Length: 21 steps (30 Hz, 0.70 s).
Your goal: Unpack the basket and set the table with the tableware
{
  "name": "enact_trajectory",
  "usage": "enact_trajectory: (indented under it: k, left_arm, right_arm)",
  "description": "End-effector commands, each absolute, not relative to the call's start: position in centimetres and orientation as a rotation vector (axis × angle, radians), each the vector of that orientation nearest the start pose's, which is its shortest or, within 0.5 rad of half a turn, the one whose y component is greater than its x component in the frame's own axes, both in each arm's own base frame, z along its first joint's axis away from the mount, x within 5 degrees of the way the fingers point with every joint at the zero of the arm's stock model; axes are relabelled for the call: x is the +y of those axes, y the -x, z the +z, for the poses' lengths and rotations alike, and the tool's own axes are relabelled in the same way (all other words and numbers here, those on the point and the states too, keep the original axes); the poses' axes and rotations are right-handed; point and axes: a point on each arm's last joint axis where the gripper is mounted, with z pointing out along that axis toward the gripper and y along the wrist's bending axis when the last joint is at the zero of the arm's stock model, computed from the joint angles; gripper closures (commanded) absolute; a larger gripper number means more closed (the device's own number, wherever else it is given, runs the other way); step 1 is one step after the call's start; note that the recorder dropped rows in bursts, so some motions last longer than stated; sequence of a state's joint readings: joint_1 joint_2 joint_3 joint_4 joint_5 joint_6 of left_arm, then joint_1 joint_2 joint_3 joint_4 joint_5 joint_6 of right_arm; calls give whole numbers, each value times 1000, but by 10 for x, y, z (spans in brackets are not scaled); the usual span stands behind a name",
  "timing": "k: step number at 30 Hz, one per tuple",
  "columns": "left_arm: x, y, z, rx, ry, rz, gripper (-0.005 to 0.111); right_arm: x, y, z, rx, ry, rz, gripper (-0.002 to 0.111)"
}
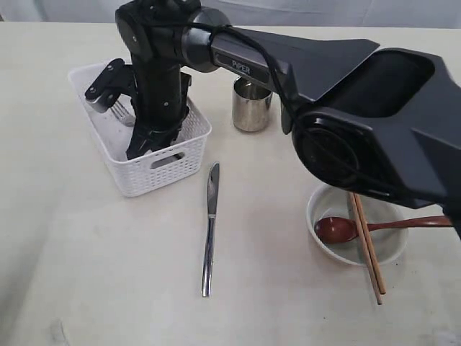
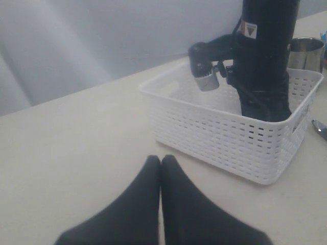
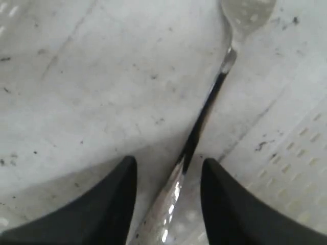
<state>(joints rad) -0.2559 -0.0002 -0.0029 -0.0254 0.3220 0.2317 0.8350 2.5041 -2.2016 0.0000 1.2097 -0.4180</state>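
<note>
White plastic basket (image 1: 162, 169) sits far left on the table (image 1: 108, 288). The right gripper (image 3: 168, 166) is down inside it, fingers parted either side of the fork (image 3: 204, 115) handle (not pinching it). The left gripper (image 2: 161, 161) shows its fingers pressed together. A knife (image 1: 209, 231) lies just right of the basket, and the bowl (image 1: 385, 241) at near right holds the spoon (image 1: 337, 229) and chopsticks (image 1: 367, 249).

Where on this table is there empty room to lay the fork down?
Bare table lies left of the knife, nearer the camera than the basket, and between knife and bowl. Crowded: spoon and chopsticks sit on the bowl; the right claw fills the basket.
</note>
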Motion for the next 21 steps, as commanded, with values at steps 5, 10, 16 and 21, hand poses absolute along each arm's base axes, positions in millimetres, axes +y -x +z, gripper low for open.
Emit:
enact_trajectory:
  k: [5,10,16,21]
  left_arm:
    - [-15,-52,184,1757,-419,-55,107]
    - [-15,-52,184,1757,-419,-55,107]
    - [-15,-52,184,1757,-419,-55,107]
    - [-15,-52,184,1757,-419,-55,107]
  right_arm:
    - [381,-349,110,2468,1737,41,91]
    - [379,-347,103,2495,1763,11,109]
    - [385,-343,136,2376,1770,-53,109]
    - [391,-339,178,2223,1743,-90,109]
